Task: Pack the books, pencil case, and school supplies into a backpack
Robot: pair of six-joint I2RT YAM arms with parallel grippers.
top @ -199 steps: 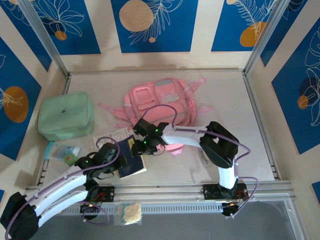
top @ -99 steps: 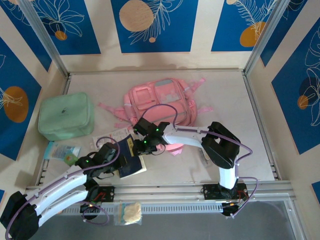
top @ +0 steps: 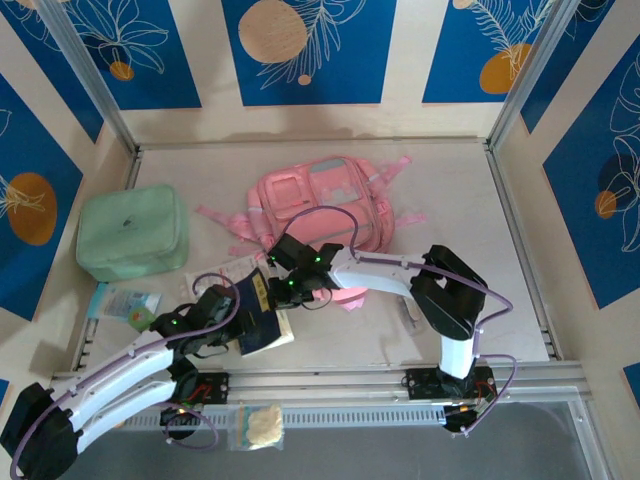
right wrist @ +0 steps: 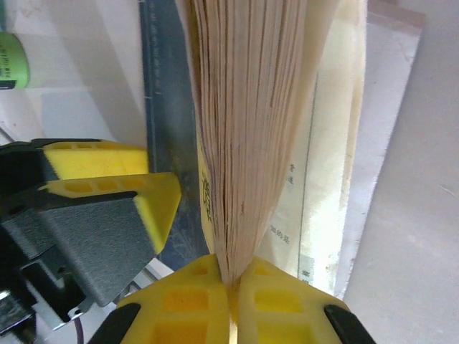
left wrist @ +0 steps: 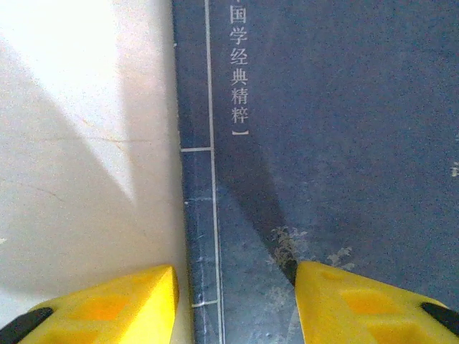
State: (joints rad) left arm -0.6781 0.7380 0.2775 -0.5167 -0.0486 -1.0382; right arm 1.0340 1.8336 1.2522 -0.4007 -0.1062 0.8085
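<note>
Between your right gripper's (right wrist: 231, 283) jaws: a book's (right wrist: 247, 122) fanned page edges, clamped tight.
Your left gripper's (left wrist: 237, 301) jaws stand apart, straddling the navy book's (left wrist: 330, 129) long edge. Bare table (left wrist: 79, 143) lies left of them, and the book's cover lies beneath and beyond the right jaw.

Def a robot lab test cell imo: table (top: 470, 250) boxed in w/ alu posts (top: 85, 75), blue leaf-print wall panels (top: 310, 50) up top, robot arms (top: 385, 272) bolted to bottom rail (top: 330, 379).
</note>
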